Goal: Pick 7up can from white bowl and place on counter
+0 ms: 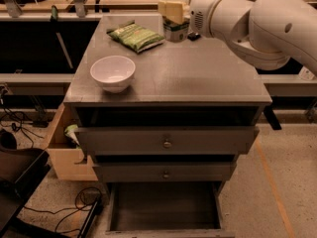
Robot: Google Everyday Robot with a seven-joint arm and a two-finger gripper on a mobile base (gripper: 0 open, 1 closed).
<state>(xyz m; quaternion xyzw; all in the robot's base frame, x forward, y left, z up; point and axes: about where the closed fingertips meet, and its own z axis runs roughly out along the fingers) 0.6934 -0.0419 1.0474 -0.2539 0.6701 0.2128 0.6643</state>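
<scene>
Cabinet seen from the front and above. Nearest, at floor level, the lowest drawer (163, 209) stands pulled out and open. Above it are two shut drawers, each with a small round knob (167, 144) at its middle. A light wooden box (62, 155) sits just beside the cabinet's left side.

The grey surface (198, 78) has three things on or over it. A white bowl (113, 72) stands upright near the front left corner, with nothing in it. A flat green bag (136, 36) lies near the far left corner, well apart from the bowl. The green-and-silver can (177, 31) is held upright at the middle of the far edge, just right of the bag and outside the bowl. Whether its base touches the surface cannot be told.

The hand (173, 20) is at that far edge, closed narrowly on the can, with one tan pad (170, 10) lying against the can's near side. The white arm (257, 26) reaches in from the right, above the far right corner. A small dark object (194, 35) lies just right of the can, partly hidden under the arm.
</scene>
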